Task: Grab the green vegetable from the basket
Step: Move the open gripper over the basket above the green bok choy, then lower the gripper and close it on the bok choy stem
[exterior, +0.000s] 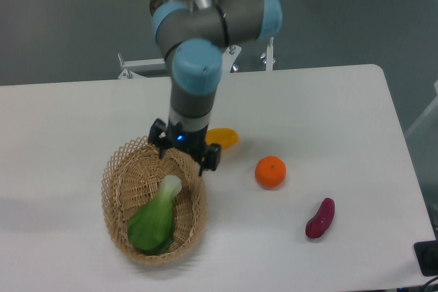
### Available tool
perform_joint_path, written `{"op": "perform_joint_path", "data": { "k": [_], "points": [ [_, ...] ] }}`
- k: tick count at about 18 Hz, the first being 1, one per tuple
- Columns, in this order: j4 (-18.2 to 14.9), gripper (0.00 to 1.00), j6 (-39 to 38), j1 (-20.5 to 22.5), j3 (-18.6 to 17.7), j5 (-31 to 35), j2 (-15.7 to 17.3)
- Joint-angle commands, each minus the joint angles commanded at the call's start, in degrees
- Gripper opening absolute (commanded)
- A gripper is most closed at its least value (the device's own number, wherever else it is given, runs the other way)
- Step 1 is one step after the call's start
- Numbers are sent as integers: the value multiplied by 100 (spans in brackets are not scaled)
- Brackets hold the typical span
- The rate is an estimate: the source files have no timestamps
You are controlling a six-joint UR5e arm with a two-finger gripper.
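The green vegetable lies in the oval wicker basket at the front left of the table. Its pale stalk points up-right and its broad green leaves lie toward the basket's near end. My gripper points down over the basket's far rim, just above and behind the stalk end. Its two black fingers stand wide apart with nothing between them. It is not touching the vegetable.
A yellow oblong fruit lies just right of the gripper, partly hidden by it. An orange sits further right, and a purple eggplant-like piece lies near the front right. The arm rises behind the basket.
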Motion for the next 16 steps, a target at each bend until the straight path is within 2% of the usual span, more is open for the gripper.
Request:
{"op": "perform_joint_path", "data": {
  "k": [7, 12, 16],
  "points": [
    [510, 100, -107, -185, -88, 273, -343],
    [599, 100, -115, -255, -88, 510, -580],
    [827, 100, -115, -352, -88, 606, -712]
  ]
}}
